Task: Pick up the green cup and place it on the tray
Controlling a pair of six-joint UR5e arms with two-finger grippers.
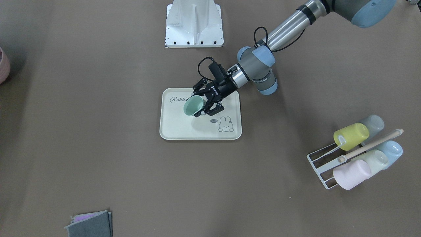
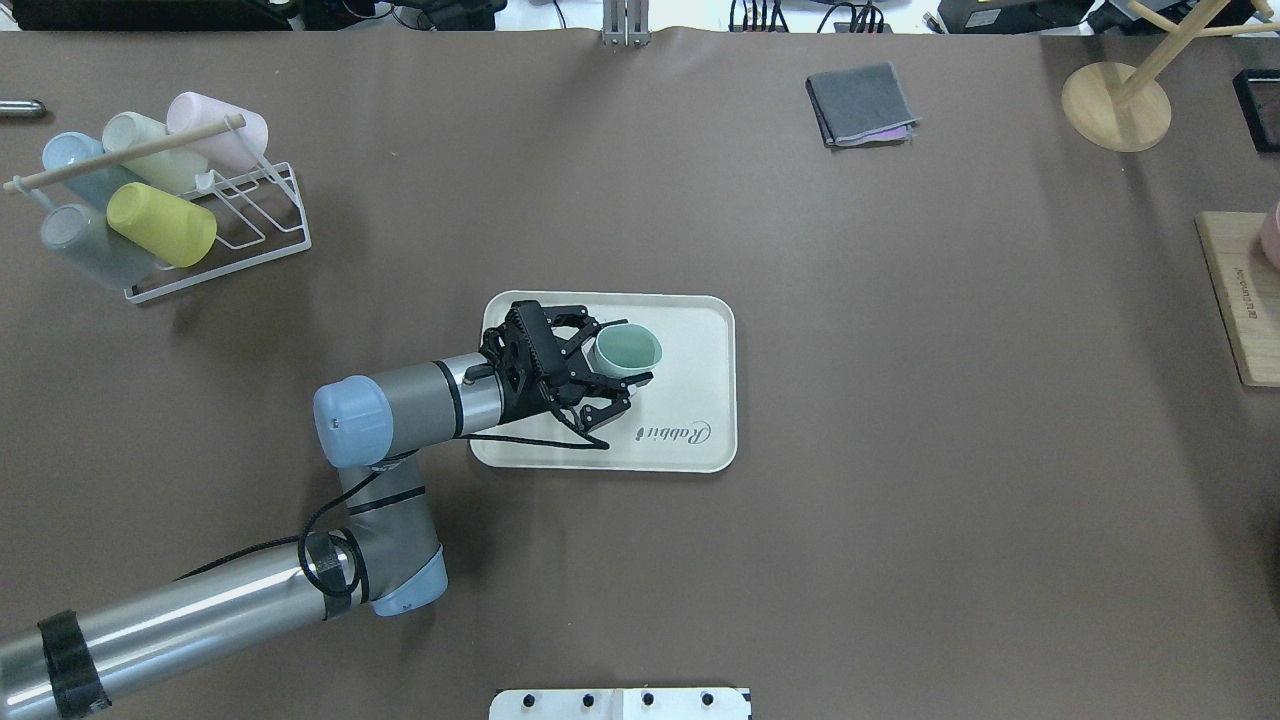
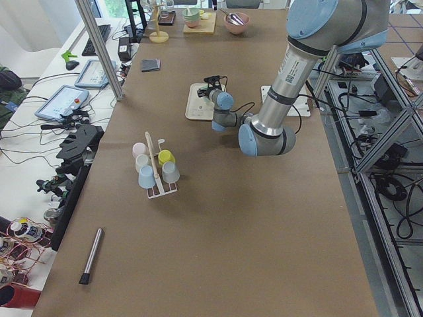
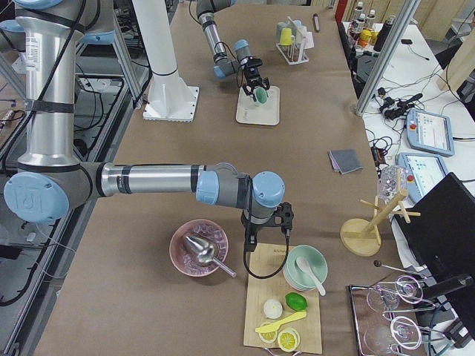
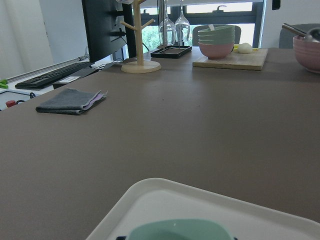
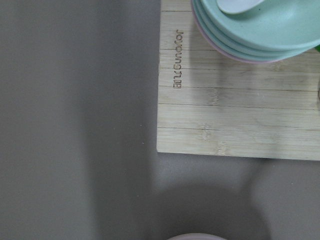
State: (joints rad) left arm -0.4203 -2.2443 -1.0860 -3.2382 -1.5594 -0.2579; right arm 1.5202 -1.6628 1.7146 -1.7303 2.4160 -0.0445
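Observation:
The green cup [image 1: 193, 106] is a mint tumbler, held nearly upright with its mouth facing up. My left gripper [image 1: 202, 106] is shut on the green cup and holds it over the middle of the cream "Rabbit" tray [image 1: 184, 129]. The overhead view shows the same: gripper [image 2: 612, 357], cup [image 2: 628, 350], tray [image 2: 702, 335]. The left wrist view shows the cup's rim [image 5: 180, 231] at the bottom edge, above the tray [image 5: 165, 200]. My right gripper [image 4: 249, 241] shows only in the exterior right view, by a wooden board; it is open.
A white wire rack [image 2: 235, 225] with several pastel cups, including a yellow-green one [image 2: 160, 225], stands at the left. A grey cloth [image 2: 860, 105] and a wooden stand [image 2: 1115, 105] lie at the far side. A cutting board [image 6: 235, 115] with stacked bowls [image 6: 260, 25] is at the right.

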